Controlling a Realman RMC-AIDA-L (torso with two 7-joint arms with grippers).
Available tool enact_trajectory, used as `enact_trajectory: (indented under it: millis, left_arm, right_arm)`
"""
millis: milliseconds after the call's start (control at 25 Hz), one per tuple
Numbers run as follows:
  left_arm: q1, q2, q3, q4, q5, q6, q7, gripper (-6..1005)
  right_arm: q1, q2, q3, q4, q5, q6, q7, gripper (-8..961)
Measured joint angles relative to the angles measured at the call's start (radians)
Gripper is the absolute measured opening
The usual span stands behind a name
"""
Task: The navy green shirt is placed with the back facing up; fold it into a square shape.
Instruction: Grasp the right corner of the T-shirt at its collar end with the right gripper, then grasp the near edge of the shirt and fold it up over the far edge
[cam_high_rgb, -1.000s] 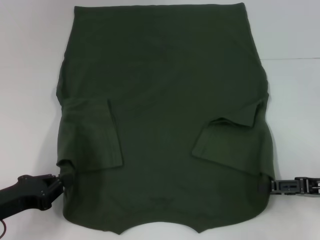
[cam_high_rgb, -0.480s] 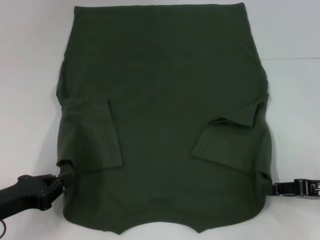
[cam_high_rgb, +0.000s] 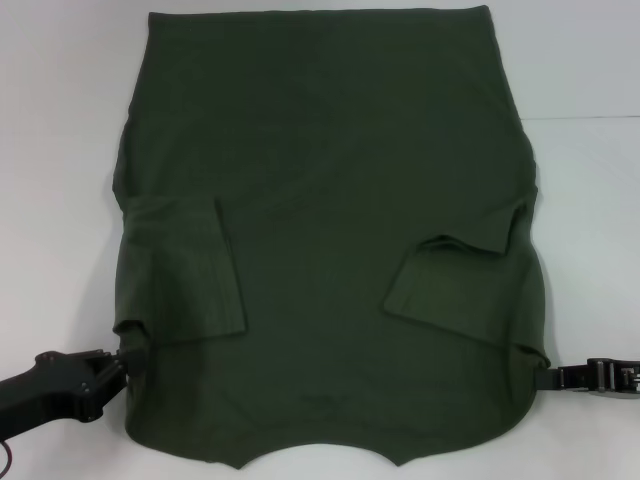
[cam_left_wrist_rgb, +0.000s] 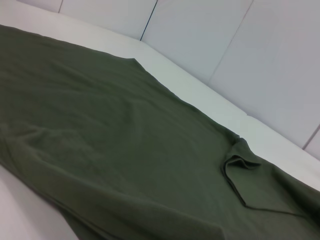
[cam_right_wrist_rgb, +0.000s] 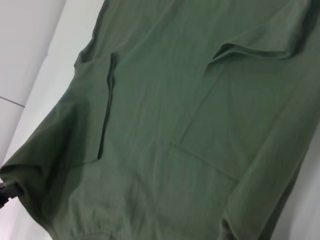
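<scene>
The navy green shirt (cam_high_rgb: 330, 200) lies flat on the white table with its plain back up, both short sleeves folded inward onto the body. My left gripper (cam_high_rgb: 126, 358) is at the shirt's near left edge, shut on the cloth, which gathers toward it; the gripper also shows at the edge of the right wrist view (cam_right_wrist_rgb: 3, 192). My right gripper (cam_high_rgb: 548, 378) sits low at the shirt's near right edge, touching the shoulder. The left wrist view shows the shirt (cam_left_wrist_rgb: 125, 150) spread out with one folded sleeve. The right wrist view shows the shirt (cam_right_wrist_rgb: 165, 125) and both folded sleeves.
The white table (cam_high_rgb: 60, 150) surrounds the shirt, with bare strips on both sides. A seam in the table surface (cam_high_rgb: 590, 118) runs along the right. White wall panels (cam_left_wrist_rgb: 250, 55) stand behind the table's far edge.
My right gripper has slid a little to the right, away from the shirt's body. The left gripper and the shirt have stayed in place.
</scene>
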Motion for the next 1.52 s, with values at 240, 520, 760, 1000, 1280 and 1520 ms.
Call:
enact_trajectory:
  millis: [240,520,760,1000,1280,1520]
  left_arm:
    - [0.006,0.000,0.000,0.000,0.001,0.000,0.000,19]
    - [0.010,0.014,-0.002,0.006,0.003,0.054,-0.071,19]
    - [0.010,0.035,-0.001,0.004,0.006,0.111,-0.141,20]
    - [0.022,0.051,0.000,-0.002,0.006,0.154,-0.196,20]
    - [0.060,0.062,-0.017,-0.003,0.006,0.253,-0.240,20]
    - [0.100,0.074,-0.088,-0.021,0.006,0.379,-0.260,19]
  right_arm:
    - [-0.014,0.001,0.007,0.000,0.005,0.016,-0.010,3]
    - [-0.057,0.001,0.068,0.000,0.009,-0.013,-0.065,8]
    - [-0.090,-0.003,0.104,0.000,0.011,-0.029,-0.087,17]
    - [-0.107,-0.004,0.130,0.000,0.011,-0.059,-0.111,25]
    - [-0.151,-0.004,0.211,-0.001,0.011,-0.140,-0.192,35]
    - [-0.222,-0.001,0.238,-0.008,0.006,-0.212,-0.256,43]
